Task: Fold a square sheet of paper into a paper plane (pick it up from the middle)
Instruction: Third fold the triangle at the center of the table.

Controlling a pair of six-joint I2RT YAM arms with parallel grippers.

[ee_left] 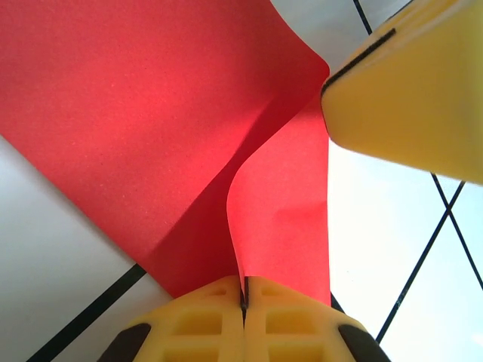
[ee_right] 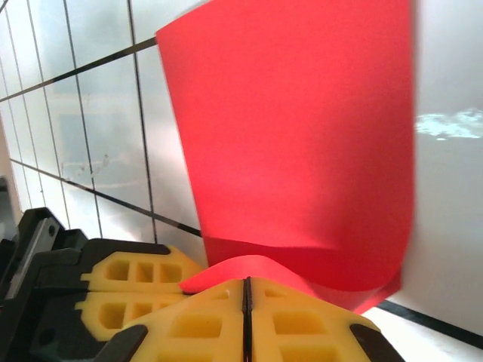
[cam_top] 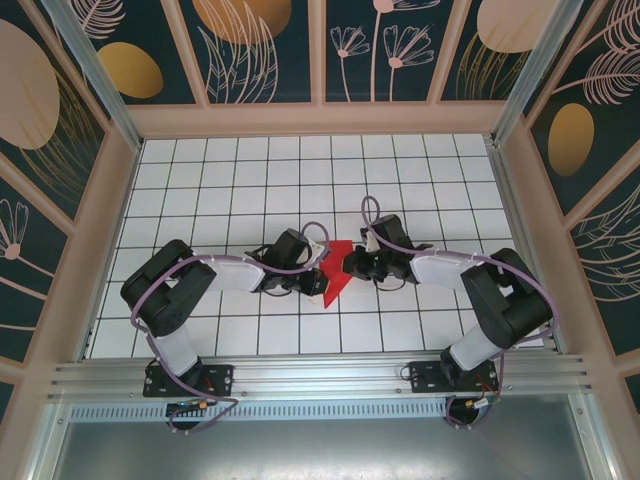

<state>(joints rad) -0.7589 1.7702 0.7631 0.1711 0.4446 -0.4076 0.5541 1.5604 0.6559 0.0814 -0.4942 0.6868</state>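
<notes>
The red paper [cam_top: 336, 274] is a creased, pointed shape held just above the tiled table between both grippers. My left gripper [cam_top: 319, 269] is shut on its left edge. In the left wrist view the jaws [ee_left: 244, 286] pinch an upright flap of the paper [ee_left: 151, 113], which bends away into a wide sheet. My right gripper [cam_top: 352, 264] meets the paper from the right. In the right wrist view it [ee_right: 245, 283] is slightly open, with a curled fold of the paper [ee_right: 302, 136] at its tips. The right gripper's yellow finger [ee_left: 407, 90] touches the sheet's curled fold.
The white grid table [cam_top: 250, 190] stretches open behind and to both sides of the grippers. Patterned walls [cam_top: 90, 180] enclose it on three sides. The left gripper's yellow fingers [ee_right: 128, 280] sit very close to the right gripper, at the lower left of the right wrist view.
</notes>
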